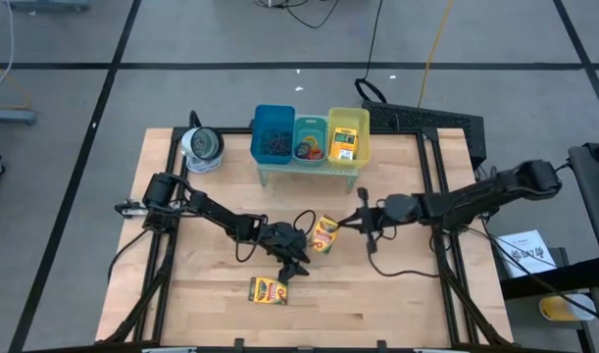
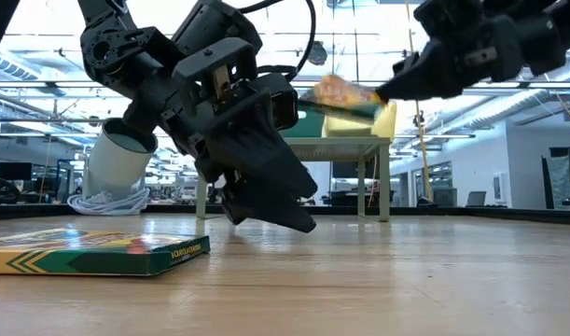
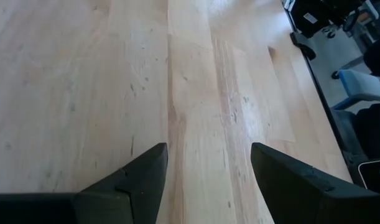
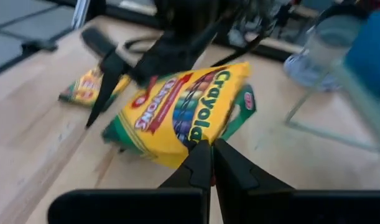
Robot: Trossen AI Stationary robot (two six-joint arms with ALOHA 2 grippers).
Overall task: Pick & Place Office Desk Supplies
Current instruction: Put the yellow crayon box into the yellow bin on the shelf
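A yellow-and-green crayon box (image 1: 324, 233) hangs in the air near the table's middle, with my right gripper (image 1: 346, 224) shut on it; the low view shows the box (image 2: 345, 95) well above the wood. Another crayon box (image 1: 268, 290) lies flat on the table nearer the front edge. My left gripper (image 1: 294, 260) stands open low over the table between the two boxes; only bare wood shows between its fingers (image 3: 146, 177). A further crayon box (image 1: 345, 145) stands in the yellow bin (image 1: 349, 120). My right gripper pinches the crayon box between its two fingers at one narrow edge (image 4: 191, 144), the end toward the table's right side. The fingers (image 4: 230, 168) come at it nearly level from the right. The box is lifted clear of the table and tilted, its printed face toward the wrist camera.
A blue bin (image 1: 273, 135), a teal bin (image 1: 310, 139) and the yellow bin stand in a row on a small rack at the far edge. A silvery-white roll (image 1: 201, 147) sits at the far left. The right part of the table is bare wood.
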